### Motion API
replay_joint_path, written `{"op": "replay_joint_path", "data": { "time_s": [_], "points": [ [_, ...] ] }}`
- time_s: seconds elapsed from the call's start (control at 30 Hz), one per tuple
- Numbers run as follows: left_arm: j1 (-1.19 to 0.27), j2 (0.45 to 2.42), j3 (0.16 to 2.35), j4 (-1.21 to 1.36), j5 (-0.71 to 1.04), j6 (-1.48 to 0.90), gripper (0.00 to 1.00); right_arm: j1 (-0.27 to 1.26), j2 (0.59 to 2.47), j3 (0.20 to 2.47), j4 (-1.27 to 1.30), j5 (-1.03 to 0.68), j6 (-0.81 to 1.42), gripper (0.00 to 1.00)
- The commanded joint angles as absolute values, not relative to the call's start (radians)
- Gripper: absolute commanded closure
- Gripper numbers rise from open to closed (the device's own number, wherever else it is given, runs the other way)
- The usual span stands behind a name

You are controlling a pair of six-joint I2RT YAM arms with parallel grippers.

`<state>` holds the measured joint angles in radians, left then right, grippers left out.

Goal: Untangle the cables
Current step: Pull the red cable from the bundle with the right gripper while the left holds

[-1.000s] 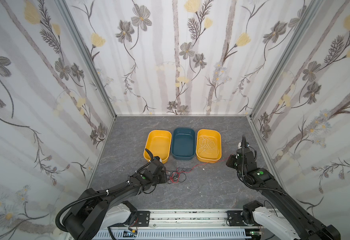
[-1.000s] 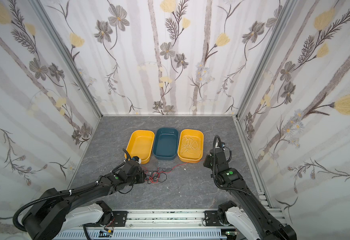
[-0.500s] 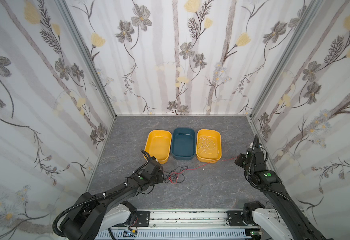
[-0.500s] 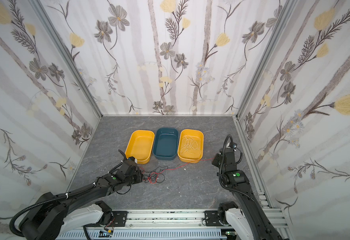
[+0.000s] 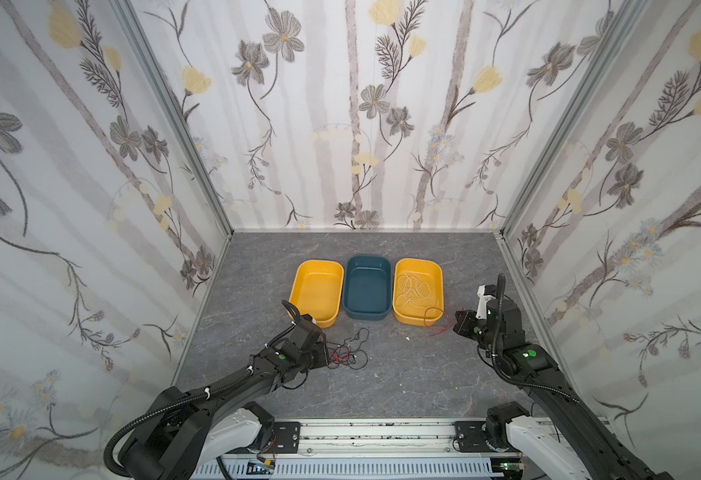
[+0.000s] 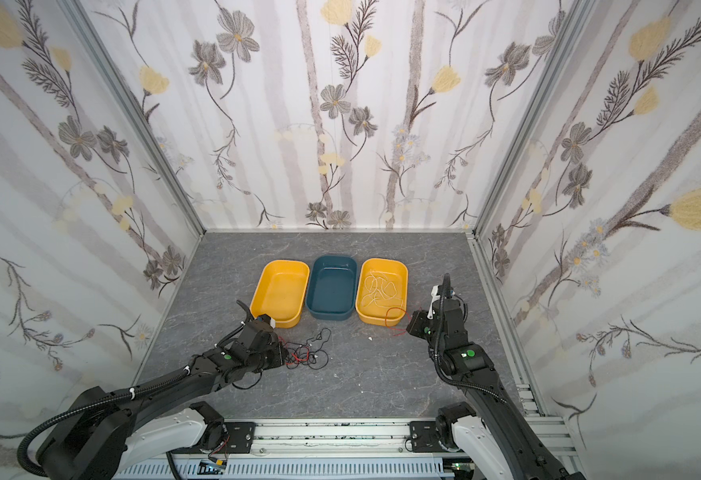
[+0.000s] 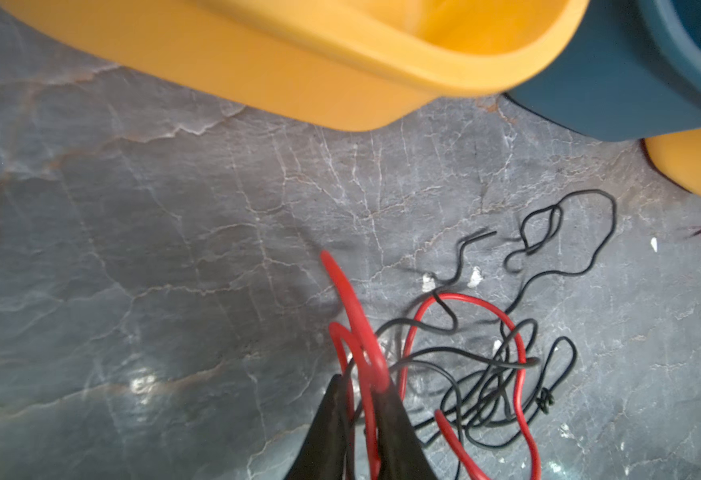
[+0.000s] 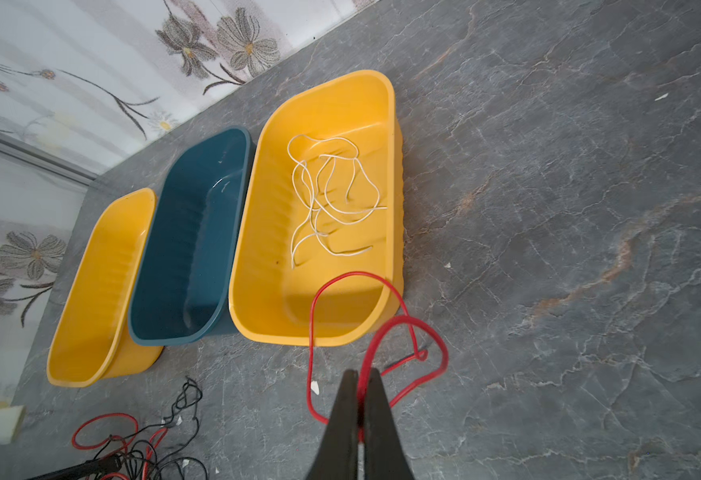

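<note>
Left end effector [image 7: 363, 380] nipped narrow on a red strand [image 7: 353, 307], likely anchoring the red-black tangle [image 7: 485, 374] on the table [image 7: 132, 249]; right end effector [image 8: 359, 372] clamped on the separate red cable [image 8: 444, 349], looped over the right yellow bin [image 8: 253, 249] holding the white cable [image 8: 328, 156], probably colour sorting.

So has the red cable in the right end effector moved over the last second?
Yes. The red cable, pinched by the right end effector, has come rightward out of the tangle to the right yellow bin, looping over its corner.
</note>
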<state>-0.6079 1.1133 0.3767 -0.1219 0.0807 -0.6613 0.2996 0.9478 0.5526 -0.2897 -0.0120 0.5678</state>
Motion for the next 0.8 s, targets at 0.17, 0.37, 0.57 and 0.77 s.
{"op": "replay_joint_path", "data": {
  "time_s": [0.17,0.37,0.57,0.77],
  "points": [
    [-0.608,1.110,0.378,-0.097,0.090,-0.663,0.82,0.362,0.904,0.611,-0.259,-0.117,0.586,1.00],
    [-0.608,1.104,0.368,-0.071,0.108,-0.667,0.80,0.394,0.873,0.654,-0.237,-0.263,0.577,1.00],
    [-0.608,1.115,0.365,-0.051,0.126,-0.674,0.77,0.442,0.895,0.673,-0.187,-0.314,0.582,1.00],
    [-0.610,1.113,0.368,-0.045,0.157,-0.670,0.67,0.513,0.960,0.694,-0.127,-0.319,0.580,1.00]
  ]
}}
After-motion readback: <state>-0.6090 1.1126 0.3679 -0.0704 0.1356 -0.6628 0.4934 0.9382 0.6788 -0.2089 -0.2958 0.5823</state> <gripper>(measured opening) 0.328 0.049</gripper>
